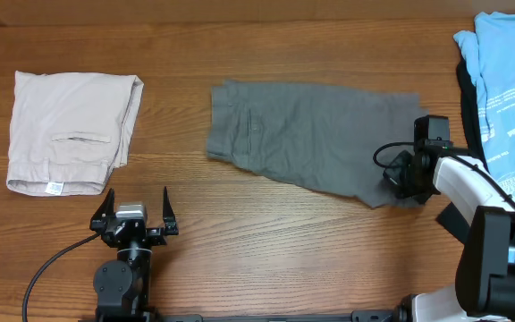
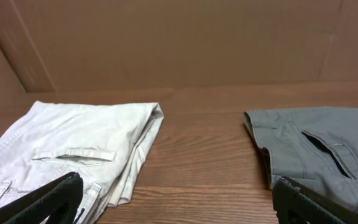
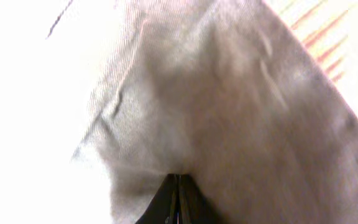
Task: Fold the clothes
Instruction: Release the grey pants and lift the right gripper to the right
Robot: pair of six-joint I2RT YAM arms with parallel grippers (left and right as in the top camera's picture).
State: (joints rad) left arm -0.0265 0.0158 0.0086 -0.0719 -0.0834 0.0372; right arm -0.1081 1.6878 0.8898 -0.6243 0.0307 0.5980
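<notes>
The clothes [image 1: 311,143], a pair of dark grey shorts, lie spread flat in the middle of the table, with the slit pocket [image 2: 328,149] showing in the left wrist view. At their right end my right gripper [image 1: 399,183] is down on the cloth. In the right wrist view its jaws [image 3: 179,177] are shut, and the grey fabric [image 3: 229,93] puckers in toward the tips. My left gripper [image 1: 137,199] stands open near the front edge, holding nothing, with bare wood between its fingertips [image 2: 73,183].
Folded pale beige shorts [image 1: 70,125] with a white tag lie at the far left, close to the left gripper. A light-blue printed shirt [image 1: 508,72] is piled on a dark garment [image 1: 466,98] at the right edge, just behind the right arm.
</notes>
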